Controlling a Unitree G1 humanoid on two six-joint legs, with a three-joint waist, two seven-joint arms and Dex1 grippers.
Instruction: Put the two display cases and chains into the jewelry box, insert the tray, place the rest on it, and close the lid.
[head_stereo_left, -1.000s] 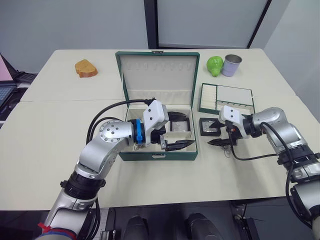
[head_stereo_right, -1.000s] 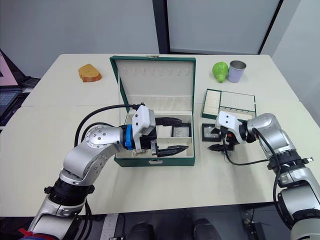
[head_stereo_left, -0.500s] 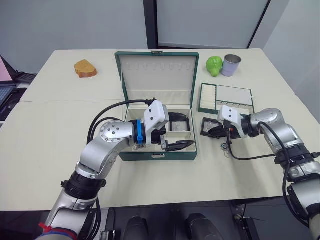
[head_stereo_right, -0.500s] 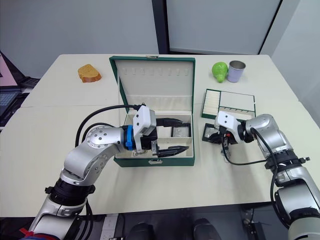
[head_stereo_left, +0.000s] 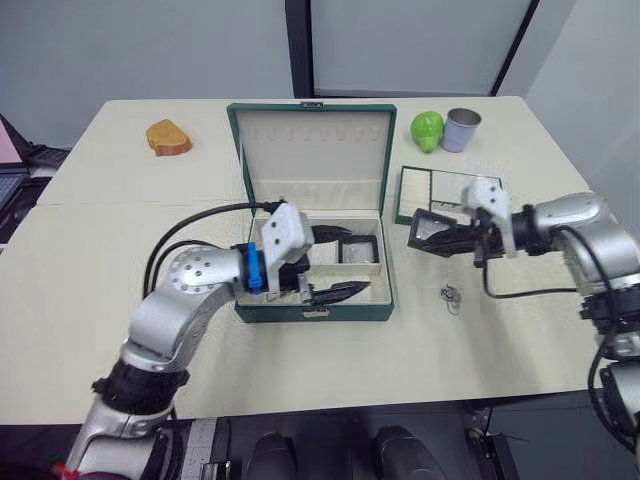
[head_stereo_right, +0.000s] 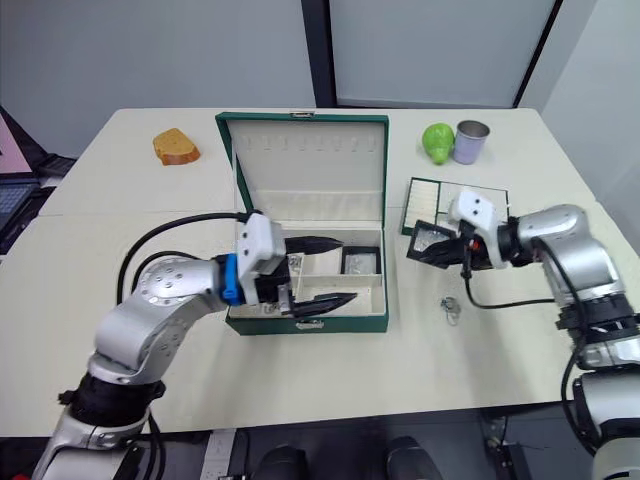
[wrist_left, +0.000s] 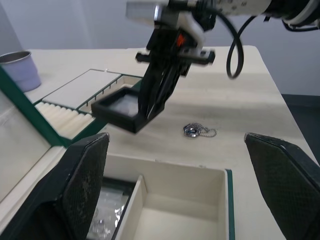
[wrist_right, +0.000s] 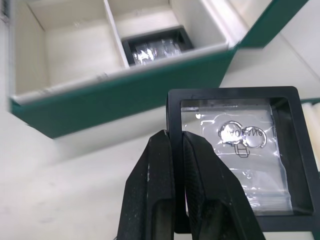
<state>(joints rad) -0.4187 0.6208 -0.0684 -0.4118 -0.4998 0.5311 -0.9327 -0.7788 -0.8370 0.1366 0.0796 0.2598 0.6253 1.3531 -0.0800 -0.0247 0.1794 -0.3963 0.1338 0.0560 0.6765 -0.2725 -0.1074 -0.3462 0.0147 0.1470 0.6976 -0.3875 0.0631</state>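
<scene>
Now right gripper (wrist_right: 176, 145) pinches case (wrist_right: 240, 150) edge, lifted beside box (head_stereo_left: 315, 245); left gripper (head_stereo_left: 335, 262) gapes over box; chain (head_stereo_left: 451, 294) on table.

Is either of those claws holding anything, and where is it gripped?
The right gripper pinches a display case by one edge of its black frame. The left gripper is open, holding nothing.

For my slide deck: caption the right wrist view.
Right gripper shut on a black display case, held above the table beside the open green jewelry box.
</scene>
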